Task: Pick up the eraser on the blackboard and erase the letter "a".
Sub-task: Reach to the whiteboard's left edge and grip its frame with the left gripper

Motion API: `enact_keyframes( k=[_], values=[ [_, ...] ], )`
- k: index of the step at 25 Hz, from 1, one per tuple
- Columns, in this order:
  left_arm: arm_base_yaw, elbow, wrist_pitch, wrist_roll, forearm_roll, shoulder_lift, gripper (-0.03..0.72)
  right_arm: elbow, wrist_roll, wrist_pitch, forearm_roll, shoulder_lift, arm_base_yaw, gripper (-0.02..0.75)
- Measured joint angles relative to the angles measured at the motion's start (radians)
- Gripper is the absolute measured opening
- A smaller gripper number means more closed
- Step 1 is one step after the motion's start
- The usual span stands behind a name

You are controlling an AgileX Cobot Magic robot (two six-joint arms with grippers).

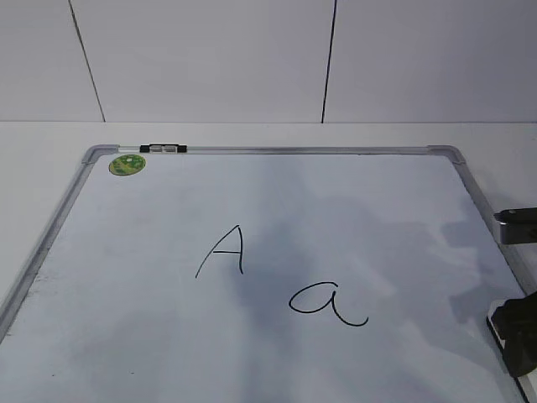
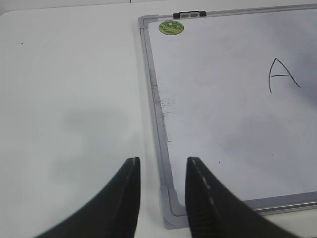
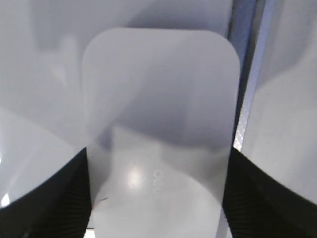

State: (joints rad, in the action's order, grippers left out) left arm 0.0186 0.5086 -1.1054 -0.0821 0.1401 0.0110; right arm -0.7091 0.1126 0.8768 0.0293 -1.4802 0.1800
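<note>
The blackboard (image 1: 168, 336) is a white board in a grey frame, lying flat on the table. The cursive letter "a" (image 1: 323, 304) is written right of its middle. The white eraser (image 3: 158, 114) fills the right wrist view, lying by the board's right frame. My right gripper (image 3: 158, 151) has a jaw against each long side of the eraser. In the exterior view the right gripper (image 1: 513, 336) is at the board's right edge, well right of the "a". My left gripper (image 2: 162, 161) is open and empty over the board's corner (image 2: 171, 213).
A capital "A" (image 1: 225, 250) is written left of the "a" and shows in the left wrist view (image 2: 282, 74). A green sticker (image 1: 127, 164) and a black-and-silver clip (image 1: 164, 149) are at the far left corner. White table surrounds the board.
</note>
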Motion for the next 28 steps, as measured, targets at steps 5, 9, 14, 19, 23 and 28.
enact_keyframes(
  k=[5, 9, 14, 19, 23, 28],
  values=[
    [0.000, 0.000, 0.000, 0.000, 0.000, 0.000, 0.235, 0.000, 0.002, -0.020, -0.004, 0.022, 0.000, 0.566],
    [0.000, 0.000, 0.000, 0.000, 0.000, 0.000, 0.235, 0.000, 0.002, -0.038, -0.006, 0.095, 0.000, 0.566],
    [0.000, 0.000, 0.000, 0.000, 0.000, 0.000, 0.235, 0.000, 0.002, -0.008, -0.006, 0.159, 0.000, 0.566],
    [0.000, 0.000, 0.000, 0.000, 0.000, 0.000, 0.235, 0.000, 0.002, 0.065, -0.029, 0.209, 0.000, 0.566],
    [0.000, 0.000, 0.000, 0.000, 0.000, 0.000, 0.235, 0.000, 0.002, 0.112, -0.048, 0.242, 0.000, 0.566],
    [0.000, 0.000, 0.000, 0.000, 0.000, 0.000, 0.235, -0.006, 0.000, 0.173, -0.050, 0.258, 0.000, 0.565]
  ],
)
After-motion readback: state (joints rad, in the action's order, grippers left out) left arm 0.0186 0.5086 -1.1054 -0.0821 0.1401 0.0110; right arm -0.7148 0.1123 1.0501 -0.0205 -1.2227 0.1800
